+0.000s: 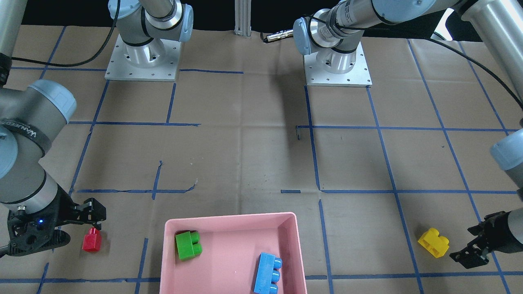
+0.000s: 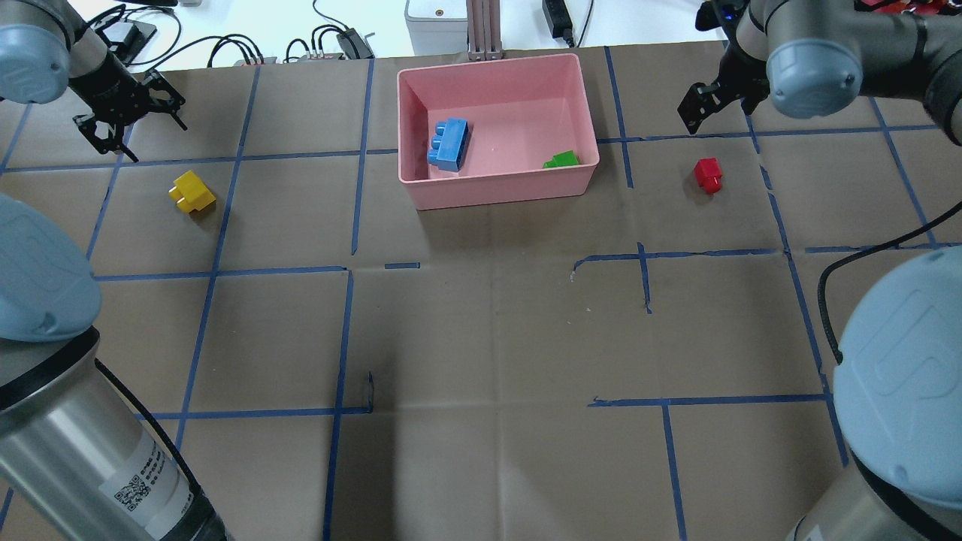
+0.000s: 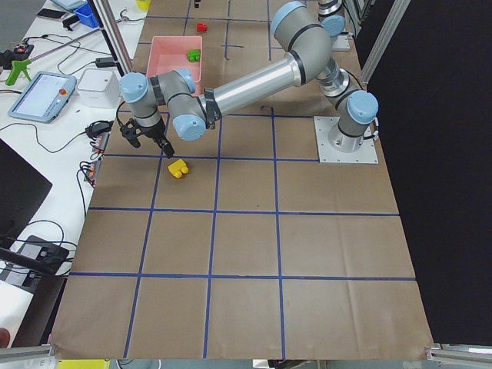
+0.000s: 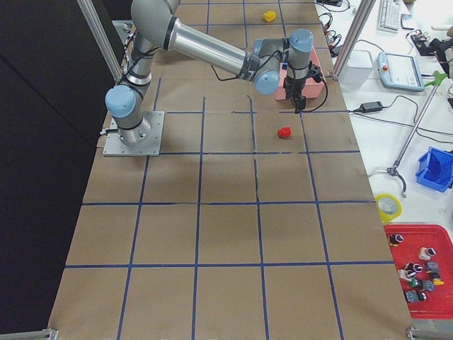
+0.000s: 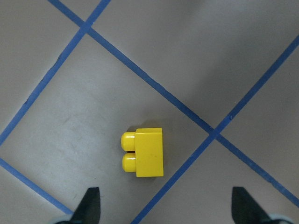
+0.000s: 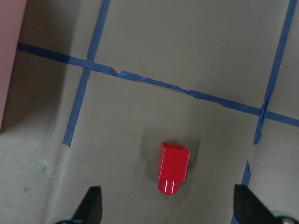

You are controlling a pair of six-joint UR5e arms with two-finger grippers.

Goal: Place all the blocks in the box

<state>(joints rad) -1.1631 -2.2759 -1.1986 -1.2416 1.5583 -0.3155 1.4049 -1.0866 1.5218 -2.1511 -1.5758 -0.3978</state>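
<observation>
The pink box [image 2: 496, 197] holds the green block [image 2: 562, 160] and the blue block [image 2: 449, 144]. The yellow block [image 2: 192, 191] lies on the paper left of the box. My left gripper [image 2: 156, 141] hovers just beyond it, open and empty. In the left wrist view the yellow block [image 5: 144, 152] lies ahead of the open fingertips [image 5: 91, 205]. The red block [image 2: 708, 175] lies right of the box. My right gripper [image 2: 703, 105] hovers beyond it, open and empty. In the right wrist view the red block [image 6: 174, 167] sits just ahead of the open fingertips [image 6: 91, 205].
Brown paper with blue tape lines [image 2: 349, 270] covers the table. An aluminium post [image 2: 483, 30], cables and small devices stand beyond the far edge. The two arm bases [image 1: 142, 57] are bolted at the robot's side.
</observation>
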